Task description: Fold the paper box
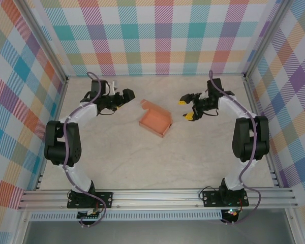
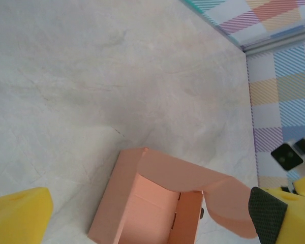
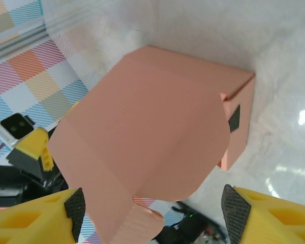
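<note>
The paper box [image 1: 155,122] sits in the middle of the marbled surface [image 1: 117,162], partly formed, with one flap raised at its far edge. The left pincer [image 1: 128,96] gapes wide just left of it, holding nothing. The right pincer [image 1: 185,109], jaws also apart, hovers near its right side, empty.

White arm links [image 1: 80,178], black joints [image 1: 61,145], purple cables [image 1: 66,152], yellow pincer fingers [image 3: 30,216], dark textured pads [image 3: 235,211]

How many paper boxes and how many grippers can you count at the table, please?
Paper box: 1
Grippers, the left gripper and the right gripper: 2
Total: 3
</note>
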